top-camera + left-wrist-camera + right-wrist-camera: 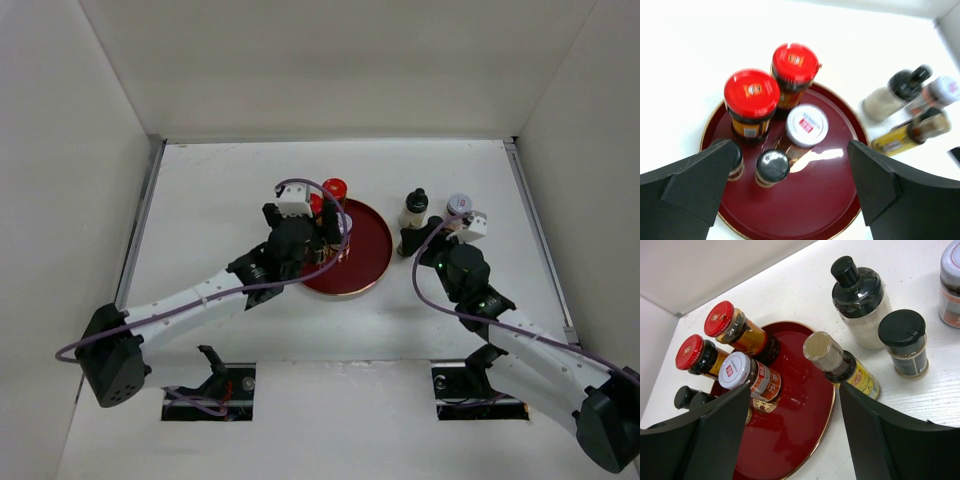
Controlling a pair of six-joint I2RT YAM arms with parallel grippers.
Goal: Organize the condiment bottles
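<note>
Top view: a white worktop point(220, 200) carries a round dark-red tray point(368, 262) near its middle. The left hand point(330, 238) hovers over the tray's left side, its arm reaching in from the near-left corner. The right hand point(412, 243) sits just right of the tray, its arm bent in from the near-right corner. It is beside a pale black-capped shaker bottle point(413, 212) and a silver-capped jar point(459, 205).

Left wrist view: the fingers are spread wide and empty above two red-capped glass bottles point(751, 93), a white-capped bottle point(807, 125) and two tiny dark-capped bottles point(772, 167), all upright on the tray.

Right wrist view: the fingers are likewise wide apart and empty. A yellow-labelled bottle with a tan cap point(840, 365) stands on the worktop just beside the tray rim, and a small black-capped jar point(904, 342) stands nearer the right edge.

The bottles look like rigid, smooth glass, light and easily toppled. Gripping the body just below the cap seems safest.
</note>
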